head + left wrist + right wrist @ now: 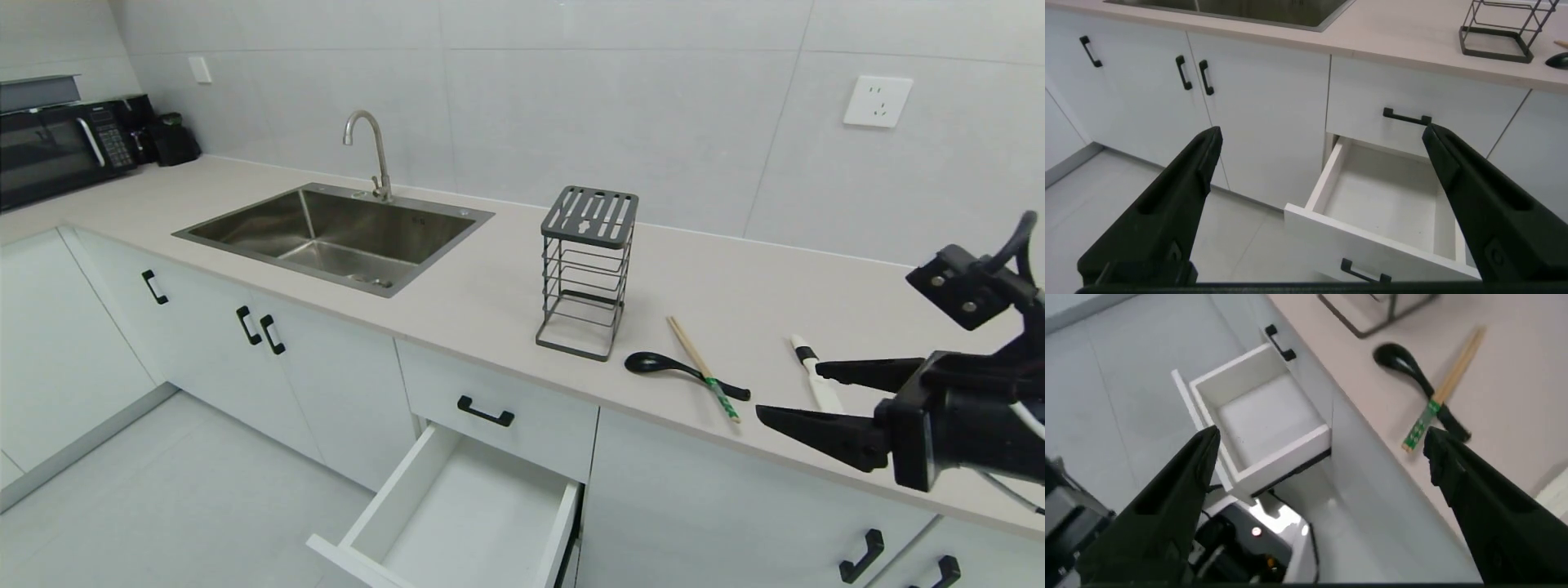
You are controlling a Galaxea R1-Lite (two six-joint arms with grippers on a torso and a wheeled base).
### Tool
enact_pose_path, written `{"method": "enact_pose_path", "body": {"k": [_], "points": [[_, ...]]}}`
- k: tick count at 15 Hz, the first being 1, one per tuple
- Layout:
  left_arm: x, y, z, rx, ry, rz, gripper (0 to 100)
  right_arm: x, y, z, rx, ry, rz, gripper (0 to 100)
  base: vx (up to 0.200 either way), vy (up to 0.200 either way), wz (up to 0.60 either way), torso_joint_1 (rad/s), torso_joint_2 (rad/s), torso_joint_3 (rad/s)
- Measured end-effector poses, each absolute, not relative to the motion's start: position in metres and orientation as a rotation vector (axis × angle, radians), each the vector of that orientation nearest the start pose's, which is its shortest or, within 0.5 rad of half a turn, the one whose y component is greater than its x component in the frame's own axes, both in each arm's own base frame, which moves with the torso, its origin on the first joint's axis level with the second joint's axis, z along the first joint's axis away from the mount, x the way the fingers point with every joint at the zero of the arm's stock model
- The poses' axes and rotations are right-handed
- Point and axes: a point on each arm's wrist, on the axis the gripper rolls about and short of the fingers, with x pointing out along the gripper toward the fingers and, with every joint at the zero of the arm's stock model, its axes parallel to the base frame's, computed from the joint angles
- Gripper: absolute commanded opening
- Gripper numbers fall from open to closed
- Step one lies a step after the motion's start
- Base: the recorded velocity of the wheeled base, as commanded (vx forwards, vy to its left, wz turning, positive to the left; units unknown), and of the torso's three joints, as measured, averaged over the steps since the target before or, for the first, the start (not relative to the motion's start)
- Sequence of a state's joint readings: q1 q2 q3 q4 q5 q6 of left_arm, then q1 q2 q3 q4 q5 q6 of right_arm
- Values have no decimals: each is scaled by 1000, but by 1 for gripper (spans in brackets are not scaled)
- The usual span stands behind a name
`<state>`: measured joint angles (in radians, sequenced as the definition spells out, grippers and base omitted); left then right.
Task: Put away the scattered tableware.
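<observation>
1. A glossy black soup spoon (650,362), pale wooden chopsticks (690,347) crossing its handle, and a slim white utensil (826,397) with a black band lie on the matte beige tabletop (735,294), beside a dark wire cutlery rack (586,273).
2. A white drawer (465,514) stands open below. A steel sink (326,229) sits farther left, under grey wall tiles (653,98).
3. The right gripper (788,392) hangs near the white utensil, jaws wide apart and empty.
4. The left gripper (1321,139) faces the drawer, jaws wide apart and empty.

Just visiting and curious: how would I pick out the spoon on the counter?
Find the steel sink in the long counter, then the wire rack to its right. The spoon lies just right of the rack's foot, near the front edge. It alone is all black, with a round bowl; pale chopsticks cross its handle.
</observation>
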<state>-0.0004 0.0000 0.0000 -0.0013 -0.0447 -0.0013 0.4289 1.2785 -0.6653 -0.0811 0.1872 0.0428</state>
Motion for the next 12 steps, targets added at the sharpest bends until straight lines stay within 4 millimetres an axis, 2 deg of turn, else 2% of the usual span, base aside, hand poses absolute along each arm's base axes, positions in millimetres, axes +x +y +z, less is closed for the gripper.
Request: {"method": "enact_pose_path", "body": {"k": [2, 6, 8, 12], "points": [[-23, -1, 75, 0, -1, -44, 100, 177, 86, 188, 46, 616, 501, 100, 0, 0, 0, 0, 0, 0], [-23, -1, 76, 0, -2, -45, 100, 190, 94, 169, 48, 703, 409, 100, 0, 0, 0, 0, 0, 0], [-23, -1, 76, 0, -1, -46, 100, 192, 96, 161, 106, 748, 347, 100, 0, 0, 0, 0, 0, 0], [-23, -1, 76, 0, -1, -46, 100, 195, 110, 145, 123, 832, 350, 100, 0, 0, 0, 0, 0, 0]]}}
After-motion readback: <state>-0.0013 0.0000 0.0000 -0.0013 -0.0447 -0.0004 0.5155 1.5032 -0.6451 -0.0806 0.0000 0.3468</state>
